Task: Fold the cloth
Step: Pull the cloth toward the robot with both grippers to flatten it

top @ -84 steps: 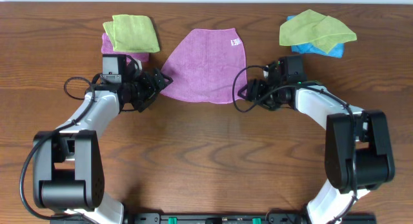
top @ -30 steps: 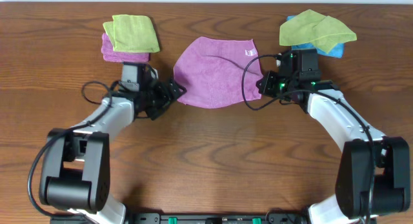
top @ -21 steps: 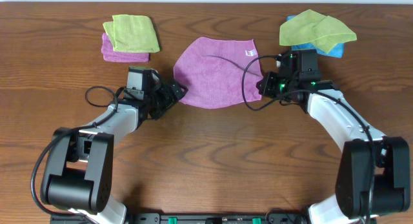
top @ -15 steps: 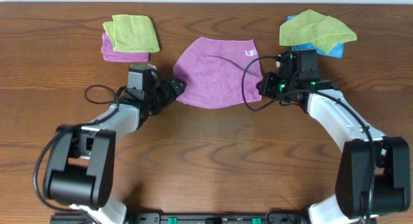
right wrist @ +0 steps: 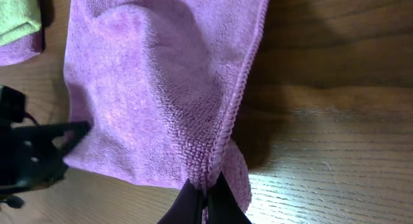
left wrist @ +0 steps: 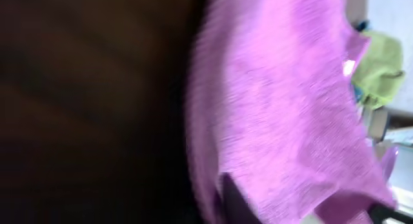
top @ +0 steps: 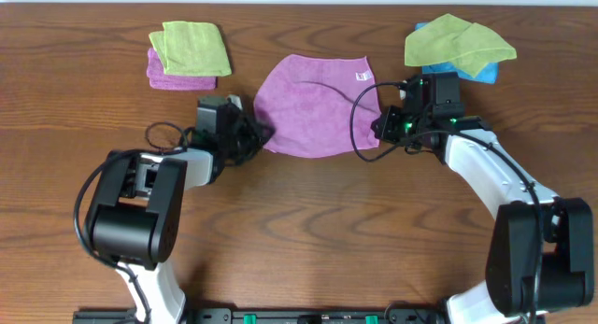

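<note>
The cloth (top: pixel 313 105), magenta-purple with a small white label (top: pixel 363 77) near its far right corner, lies rumpled on the table between both arms. My left gripper (top: pixel 258 135) is shut on the cloth's near left corner. The left wrist view is blurred, with the cloth (left wrist: pixel 284 114) folded around a dark finger (left wrist: pixel 233 199). At the near right corner my right gripper (top: pixel 378 128) is shut, its fingertips (right wrist: pixel 193 204) pinching the hemmed edge of the cloth (right wrist: pixel 148 88). The cloth's middle bulges up slightly between the two grips.
A lime-green cloth (top: pixel 192 47) rests on a folded purple cloth (top: pixel 176 79) at the back left. Another lime-green cloth (top: pixel 458 39) lies over a blue one (top: pixel 486 72) at the back right, close behind my right arm. The table is brown wood (top: pixel 308 231).
My left gripper has slid right to the cloth's near left corner and gone from open to shut on it. The right gripper has shut on the cloth and risen a little.
</note>
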Controlling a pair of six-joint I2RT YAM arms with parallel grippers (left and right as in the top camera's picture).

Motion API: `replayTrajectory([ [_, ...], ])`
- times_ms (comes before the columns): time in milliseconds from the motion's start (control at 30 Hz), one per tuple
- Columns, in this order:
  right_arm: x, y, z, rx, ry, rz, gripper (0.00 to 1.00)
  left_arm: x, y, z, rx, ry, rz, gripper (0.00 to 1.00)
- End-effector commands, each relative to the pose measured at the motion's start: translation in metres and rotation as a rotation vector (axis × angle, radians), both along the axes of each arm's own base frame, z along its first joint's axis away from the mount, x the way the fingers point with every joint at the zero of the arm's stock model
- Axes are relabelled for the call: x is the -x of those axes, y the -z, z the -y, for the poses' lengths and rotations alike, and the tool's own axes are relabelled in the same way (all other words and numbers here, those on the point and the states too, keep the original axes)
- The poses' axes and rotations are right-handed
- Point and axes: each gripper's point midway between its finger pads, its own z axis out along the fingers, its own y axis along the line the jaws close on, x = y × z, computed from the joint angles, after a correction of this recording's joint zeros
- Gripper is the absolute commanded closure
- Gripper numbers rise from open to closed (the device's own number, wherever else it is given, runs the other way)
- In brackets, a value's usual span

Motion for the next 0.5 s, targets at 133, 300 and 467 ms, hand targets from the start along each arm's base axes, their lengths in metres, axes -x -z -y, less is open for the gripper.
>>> replayTrajectory([
  [133,0.005,0.001,-0.003,0.018,-0.024,-0.002,0.99,0.017,-0.011,0.012,0.144,0.065,-0.073,0.94],
  [300,0.013,0.000,0.009,0.083,0.010,-0.027,0.99,0.016,-0.041,-0.003,0.219,0.068,-0.065,0.94],
  [467,0.025,-0.007,0.013,0.096,0.016,-0.055,0.99,0.031,-0.049,-0.012,0.255,0.068,-0.148,0.94],
])
